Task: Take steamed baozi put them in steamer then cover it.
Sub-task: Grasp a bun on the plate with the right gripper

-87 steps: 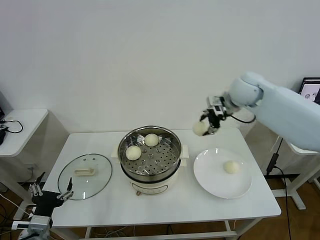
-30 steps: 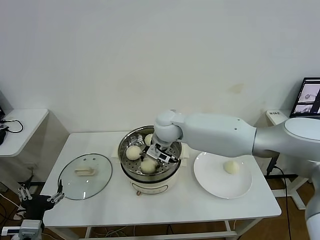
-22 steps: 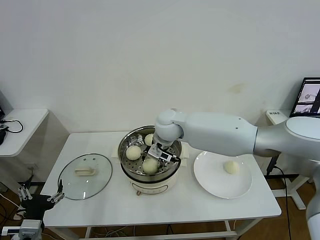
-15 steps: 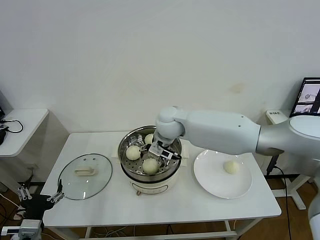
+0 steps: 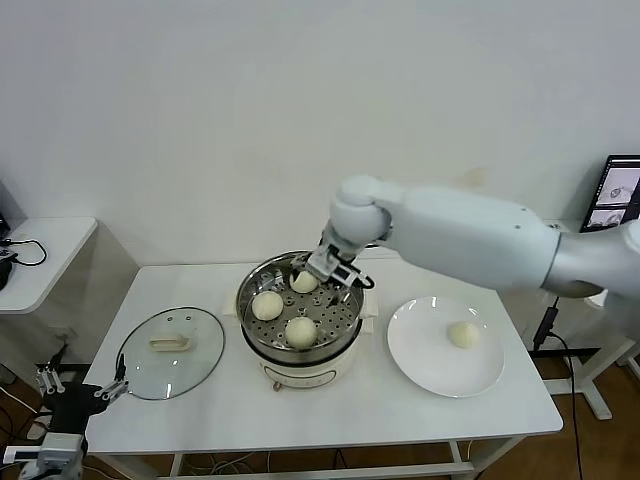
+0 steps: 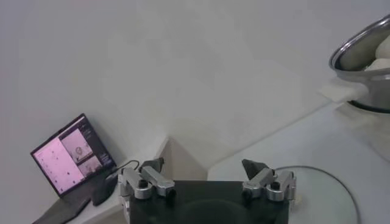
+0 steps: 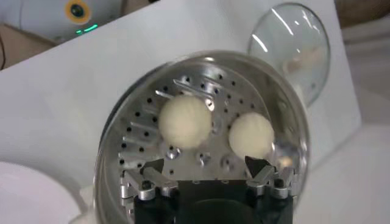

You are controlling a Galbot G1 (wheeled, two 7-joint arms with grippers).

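The steamer stands mid-table with three baozi on its perforated tray, at the left, front and back. A fourth baozi lies on the white plate. My right gripper is open and empty, just above the steamer's back right rim. In the right wrist view my right gripper hangs over the tray, with two baozi beyond its fingertips. The glass cover lies flat left of the steamer. My left gripper is parked open in the air by the table's left front corner.
In the left wrist view my left gripper is open, with the cover and the steamer's rim ahead. A small side table stands at far left. A monitor is at far right.
My right gripper carried a baozi from the right into the steamer, let it go at the tray's front, then rose toward the back right, empty. The left arm stayed parked.
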